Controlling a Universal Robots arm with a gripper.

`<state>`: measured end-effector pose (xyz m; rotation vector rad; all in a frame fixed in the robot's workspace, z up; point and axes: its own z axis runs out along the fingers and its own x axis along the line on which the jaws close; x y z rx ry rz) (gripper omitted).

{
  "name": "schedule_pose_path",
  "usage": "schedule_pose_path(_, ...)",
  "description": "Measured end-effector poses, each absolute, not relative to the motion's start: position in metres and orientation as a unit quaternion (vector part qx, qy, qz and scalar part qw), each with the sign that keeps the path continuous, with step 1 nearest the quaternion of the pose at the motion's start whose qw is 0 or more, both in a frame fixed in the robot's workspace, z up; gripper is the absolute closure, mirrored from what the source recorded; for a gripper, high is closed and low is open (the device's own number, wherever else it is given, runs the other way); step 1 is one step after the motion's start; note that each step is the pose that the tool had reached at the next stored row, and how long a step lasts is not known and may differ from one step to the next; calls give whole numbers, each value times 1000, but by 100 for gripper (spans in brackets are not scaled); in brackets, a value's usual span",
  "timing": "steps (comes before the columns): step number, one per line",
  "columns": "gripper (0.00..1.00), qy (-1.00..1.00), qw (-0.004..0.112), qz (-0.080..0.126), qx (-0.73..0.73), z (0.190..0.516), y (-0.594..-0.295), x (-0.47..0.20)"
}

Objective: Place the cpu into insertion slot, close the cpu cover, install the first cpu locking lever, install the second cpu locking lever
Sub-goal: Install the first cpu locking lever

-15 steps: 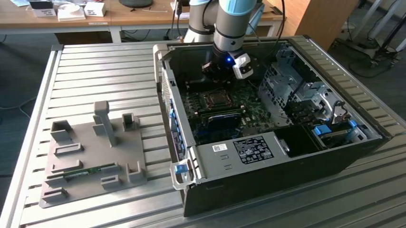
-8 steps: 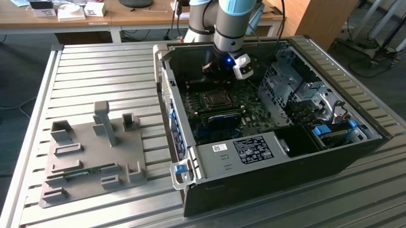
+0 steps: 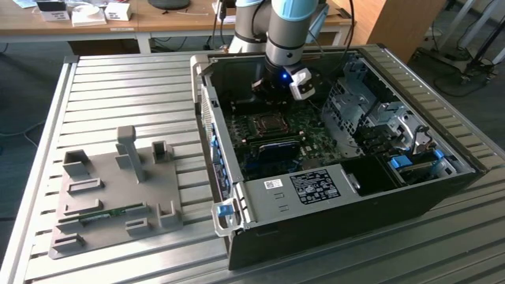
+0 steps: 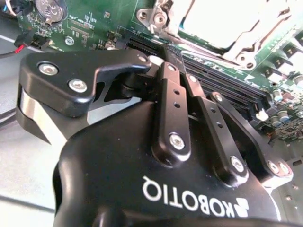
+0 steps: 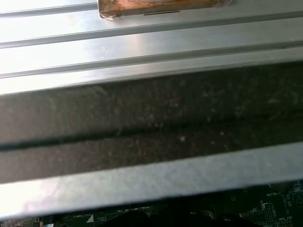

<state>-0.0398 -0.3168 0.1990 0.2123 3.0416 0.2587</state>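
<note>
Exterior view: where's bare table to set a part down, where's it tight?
Bare slats of the table beyond the grey fixture, on the exterior view's left of the computer case; also the near strip at the exterior view's right. Crowded inside the case, where the gripper hangs beside the insertion slot.

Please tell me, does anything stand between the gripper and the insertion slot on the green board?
A row of black memory slots does. In the second wrist view the gripper hangs over the green board, and the insertion slot lies just beyond, with the memory slots between.
</note>
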Motion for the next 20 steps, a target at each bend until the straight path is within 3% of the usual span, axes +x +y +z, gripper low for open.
schedule_pose_path(20,89,993,43,79,69,197,-317,-40)
